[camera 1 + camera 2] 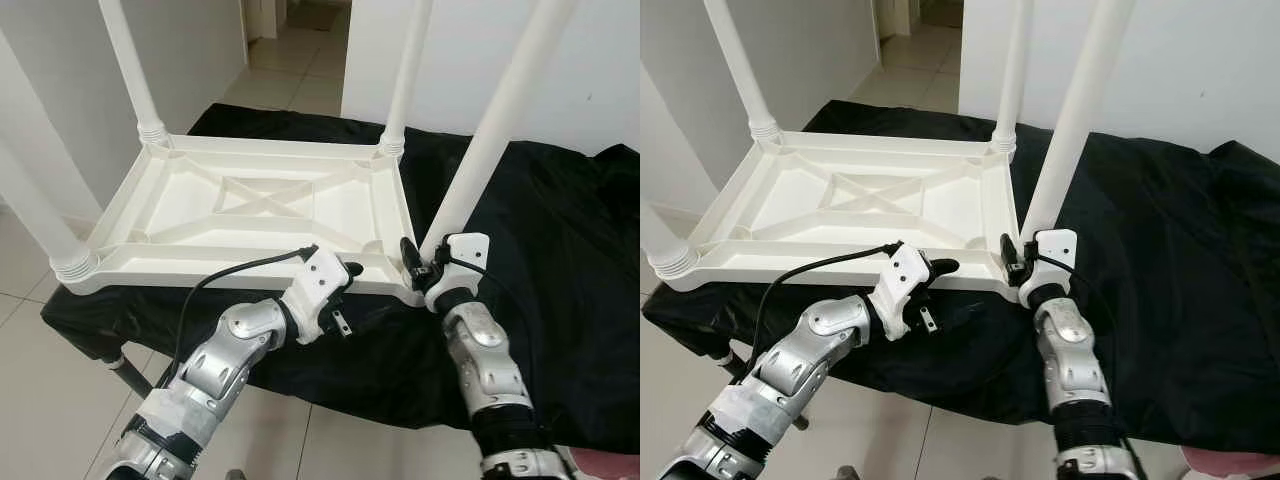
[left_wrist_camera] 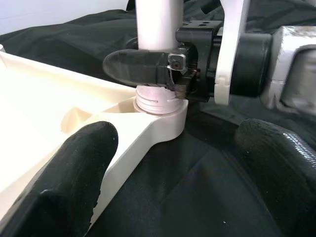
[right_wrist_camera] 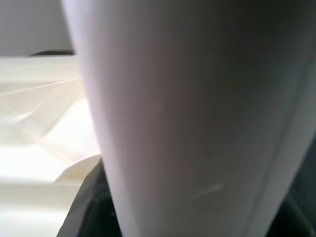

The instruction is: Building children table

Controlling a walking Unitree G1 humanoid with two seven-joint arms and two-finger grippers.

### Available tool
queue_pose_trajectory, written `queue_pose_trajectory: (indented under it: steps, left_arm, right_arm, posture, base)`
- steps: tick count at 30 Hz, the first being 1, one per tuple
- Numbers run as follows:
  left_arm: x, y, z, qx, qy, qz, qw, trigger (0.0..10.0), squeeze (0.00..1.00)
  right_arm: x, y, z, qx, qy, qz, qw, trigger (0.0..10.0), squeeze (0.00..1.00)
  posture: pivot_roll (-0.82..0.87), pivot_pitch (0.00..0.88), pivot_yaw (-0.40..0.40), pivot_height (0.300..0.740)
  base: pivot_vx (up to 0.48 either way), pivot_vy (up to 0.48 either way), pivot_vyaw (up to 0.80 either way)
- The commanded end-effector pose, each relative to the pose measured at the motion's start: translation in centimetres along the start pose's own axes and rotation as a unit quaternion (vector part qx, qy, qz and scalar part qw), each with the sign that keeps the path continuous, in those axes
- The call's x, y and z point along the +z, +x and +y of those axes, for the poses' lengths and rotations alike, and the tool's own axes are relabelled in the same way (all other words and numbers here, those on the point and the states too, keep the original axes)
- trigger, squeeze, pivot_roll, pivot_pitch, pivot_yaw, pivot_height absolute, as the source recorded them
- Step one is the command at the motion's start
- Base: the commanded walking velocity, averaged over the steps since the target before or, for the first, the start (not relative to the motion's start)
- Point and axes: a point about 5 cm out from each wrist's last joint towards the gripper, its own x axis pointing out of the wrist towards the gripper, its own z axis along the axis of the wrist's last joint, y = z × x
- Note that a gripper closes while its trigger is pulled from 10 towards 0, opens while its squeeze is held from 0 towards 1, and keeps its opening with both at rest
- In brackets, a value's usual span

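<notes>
Upside down on the black cloth [image 1: 560, 230]: the white tabletop [image 1: 260, 200], underside ribs up, a leg standing at each corner. At the near right corner, the fourth leg [image 1: 490, 140], clamped low down by the right gripper [image 1: 425, 265], just above its socket. At the near rim of the tabletop, the left gripper [image 1: 350, 297], spread wide, holding nothing, one finger by the rim and the other over the cloth.

Probably seating or tightening that last leg. To do it well: keep the leg upright, press straight down into the socket while turning, and steady the rim with the left gripper so the top cannot slide on the cloth.

From the left wrist: the ribbed collar [image 2: 155, 101] at the leg's foot, seated in the corner socket, a black finger [image 2: 140, 66] of the right gripper lying across the leg, detail too small from the head. From the right wrist: the leg [image 3: 182, 118], very close and blurred, with part of the tabletop at the left.
</notes>
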Motion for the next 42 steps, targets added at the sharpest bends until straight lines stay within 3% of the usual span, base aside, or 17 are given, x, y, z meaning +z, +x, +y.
queue_pose_trajectory:
  steps: [1,4,5,10,21,22,31,34,35,37,40,42]
  left_arm:
    - [0.1,0.2,-0.6,-0.055,0.006,0.002,0.998,10.0,0.0]
    - [0.1,0.2,-0.7,-0.056,0.006,0.001,0.998,10.0,0.0]
    - [0.1,0.3,-0.7,-0.056,0.006,0.001,0.998,10.0,0.0]
    - [0.1,0.4,-0.8,-0.057,0.006,-0.001,0.998,10.0,0.0]
    - [0.1,0.4,-1.0,-0.059,0.005,0.0,0.998,10.0,0.0]
    - [0.0,0.4,-1.1,-0.059,0.005,0.0,0.998,10.0,0.0]
    - [-0.1,0.4,-1.2,-0.06,0.005,0.001,0.998,10.0,0.0]
    - [-0.2,0.4,-1.3,-0.062,0.006,0.002,0.998,10.0,0.0]
    - [-0.2,0.3,-1.3,-0.063,0.006,0.003,0.998,10.0,0.0]
    - [-0.2,0.3,-1.3,-0.063,0.006,0.003,0.998,10.0,0.0]
    - [-0.2,0.3,-1.3,-0.063,0.006,0.003,0.998,10.0,0.0]
    - [-0.1,0.3,-1.3,-0.063,0.006,0.003,0.998,10.0,0.0]
  right_arm:
    - [-0.5,-0.4,-1.1,-0.056,0.012,0.017,0.998,10.0,0.0]
    - [-0.5,-0.8,-0.3,-0.099,0.019,0.018,0.995,10.0,0.0]
    - [-0.6,-1.1,0.9,-0.116,0.032,0.02,0.993,10.0,0.0]
    - [-0.6,-1.1,3.3,-0.079,0.04,0.031,0.996,10.0,0.0]
    - [0.1,-1.5,2.6,-0.085,0.015,0.012,0.996,10.0,0.0]
    - [0.3,-1.6,2.3,-0.081,0.013,0.003,0.997,10.0,1.0]
    - [1.0,-2.1,0.6,-0.003,0.026,-0.033,0.999,10.0,1.0]
    - [0.6,-2.6,0.2,0.073,0.029,-0.026,0.997,10.0,1.0]
    - [0.3,-2.8,0.0,0.107,0.021,-0.018,0.994,10.0,0.0]
    - [0.1,-3.0,-0.5,0.157,0.003,-0.014,0.988,10.0,0.0]
    - [0.1,-3.0,-0.9,0.175,-0.015,-0.017,0.984,10.0,0.0]
    - [0.0,-2.7,-1.5,0.221,-0.034,-0.01,0.975,10.0,0.0]
  posture:
    - [-0.08,0.0,0.002,0.74]
    - [-0.08,0.0,0.0,0.74]
    - [-0.08,0.0,-0.002,0.74]
    - [-0.08,0.0,-0.002,0.74]
    - [-0.08,0.0,-0.007,0.74]
    - [-0.08,0.0,-0.008,0.74]
    - [-0.08,0.0,-0.012,0.74]
    - [-0.09,0.0,-0.01,0.74]
    - [-0.09,0.0,-0.01,0.74]
    - [-0.09,0.0,-0.01,0.74]
    - [-0.09,0.0,-0.011,0.74]
    - [-0.09,0.0,-0.011,0.74]
  base:
    - [0.0,0.0,0.0]
    - [0.0,0.0,0.0]
    - [0.0,0.0,0.0]
    - [0.0,0.0,0.0]
    - [0.0,0.0,0.0]
    - [0.0,0.0,0.0]
    - [0.0,0.0,0.0]
    - [0.0,0.0,0.0]
    - [0.0,0.0,0.0]
    - [0.0,0.0,0.0]
    - [0.0,0.0,0.0]
    - [0.0,0.0,0.0]
